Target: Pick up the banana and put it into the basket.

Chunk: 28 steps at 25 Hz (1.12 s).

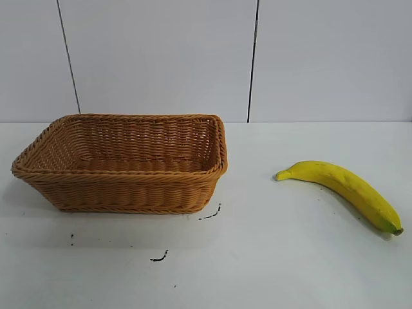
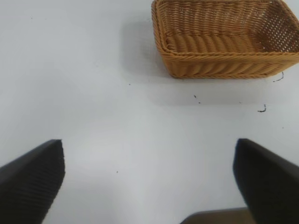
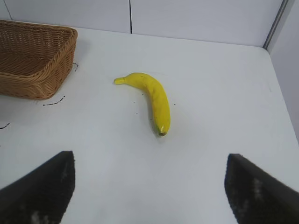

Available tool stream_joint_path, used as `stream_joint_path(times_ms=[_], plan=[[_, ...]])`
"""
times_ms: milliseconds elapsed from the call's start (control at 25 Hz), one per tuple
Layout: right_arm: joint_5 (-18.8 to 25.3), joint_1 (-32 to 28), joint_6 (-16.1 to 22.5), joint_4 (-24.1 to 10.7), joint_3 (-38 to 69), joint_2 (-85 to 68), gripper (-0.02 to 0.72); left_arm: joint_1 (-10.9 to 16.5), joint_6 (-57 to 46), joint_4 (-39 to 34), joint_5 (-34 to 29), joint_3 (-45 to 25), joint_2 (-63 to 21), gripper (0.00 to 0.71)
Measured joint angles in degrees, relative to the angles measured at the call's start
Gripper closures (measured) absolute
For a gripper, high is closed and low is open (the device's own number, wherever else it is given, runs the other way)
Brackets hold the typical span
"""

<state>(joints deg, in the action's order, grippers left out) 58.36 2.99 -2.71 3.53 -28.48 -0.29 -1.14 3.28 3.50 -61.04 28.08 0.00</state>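
The yellow banana (image 1: 344, 190) lies flat on the white table at the right; it also shows in the right wrist view (image 3: 152, 99). The orange-brown wicker basket (image 1: 122, 193) stands empty at the left, and shows in the left wrist view (image 2: 224, 70) and the right wrist view (image 3: 35, 74). My right gripper (image 3: 149, 186) is open and empty above the table, with the banana ahead of it at a distance. My left gripper (image 2: 149, 179) is open and empty over bare table, well away from the basket. Neither gripper shows in the exterior view.
The table (image 1: 270, 257) is white with a few small black marks (image 1: 159, 257) in front of the basket. A pale panelled wall (image 1: 161, 58) runs behind the table. The table's edge and a corner show in the right wrist view (image 3: 275, 65).
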Motion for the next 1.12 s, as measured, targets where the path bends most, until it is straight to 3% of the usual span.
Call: stream_joint_path(times_ms=[600, 1120], plan=[[0.12, 0.0, 1.24, 0.0, -1.58, 1.9, 0.078, 0.0, 0.0, 0.0, 0.0, 0.0, 0.0, 0.015], [-0.01, 0.0, 2.38, 0.0, -22.6, 43.24, 0.078, 0.0, 0.0, 0.0, 0.0, 0.0, 0.0, 0.015]])
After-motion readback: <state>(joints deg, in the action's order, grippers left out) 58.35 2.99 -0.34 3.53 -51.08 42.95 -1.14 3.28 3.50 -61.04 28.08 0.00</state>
